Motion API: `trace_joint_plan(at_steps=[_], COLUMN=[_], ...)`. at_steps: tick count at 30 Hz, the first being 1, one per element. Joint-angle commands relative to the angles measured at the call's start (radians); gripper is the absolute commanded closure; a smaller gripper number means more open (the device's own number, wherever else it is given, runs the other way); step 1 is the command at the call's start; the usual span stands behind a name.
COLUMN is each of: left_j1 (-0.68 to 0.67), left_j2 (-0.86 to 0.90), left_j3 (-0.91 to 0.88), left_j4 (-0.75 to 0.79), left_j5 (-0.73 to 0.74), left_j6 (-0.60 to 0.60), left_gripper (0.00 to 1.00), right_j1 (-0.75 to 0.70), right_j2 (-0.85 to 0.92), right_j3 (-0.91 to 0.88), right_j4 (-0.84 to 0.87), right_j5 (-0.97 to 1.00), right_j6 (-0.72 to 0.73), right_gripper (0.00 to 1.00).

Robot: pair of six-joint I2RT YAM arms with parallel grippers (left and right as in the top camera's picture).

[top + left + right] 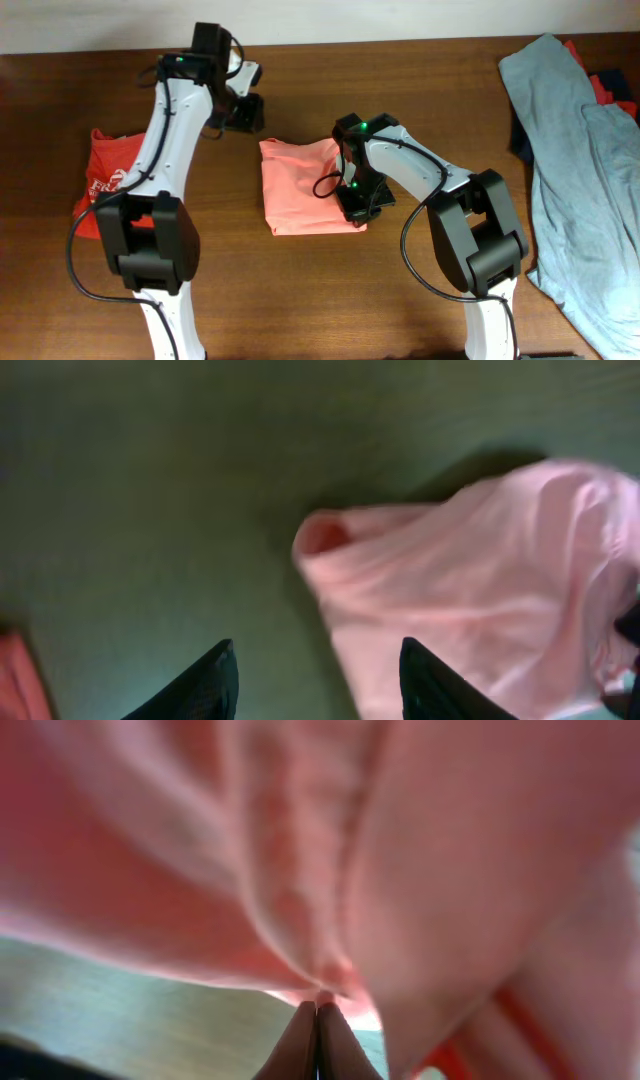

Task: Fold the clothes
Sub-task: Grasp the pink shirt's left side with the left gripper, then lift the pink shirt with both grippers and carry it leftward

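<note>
The salmon-pink T-shirt lies folded into a rough rectangle at the table's middle. My right gripper is at its right edge; in the right wrist view its fingers are shut, pinching a fold of the pink shirt. My left gripper hovers just beyond the shirt's far left corner. In the left wrist view its jaws are open and empty, with the pink shirt beneath and to the right. No lettering shows on the pink shirt.
A red-orange shirt lies folded at the left, under my left arm. A grey-blue shirt is spread down the right side, with dark and red clothes beneath its far edge. Bare wooden table lies in front.
</note>
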Motion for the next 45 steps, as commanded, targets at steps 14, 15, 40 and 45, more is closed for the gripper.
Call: trace_joint_plan(at_steps=[14, 15, 40, 45], left_j1=[-0.082, -0.082, -0.082, -0.082], left_j2=[0.210, 0.222, 0.281, 0.270], left_j3=[0.019, 0.019, 0.019, 0.021], left_j4=[0.017, 0.006, -0.488, -0.443], left_j5=[0.026, 0.026, 0.000, 0.005], left_j6=[0.067, 0.067, 0.048, 0.014], left_gripper=[0.48, 0.48, 0.60, 0.60], right_j1=[-0.004, -0.004, -0.171, -0.189], right_j2=[0.003, 0.003, 0.004, 0.003], right_j3=[-0.012, -0.018, -0.082, -0.058], right_j4=[0.003, 0.007, 0.296, 0.250], right_j5=[-0.056, -0.056, 0.196, 0.193], right_j6=[0.039, 0.039, -0.035, -0.084], right_gripper=[0.90, 0.89, 0.86, 0.83])
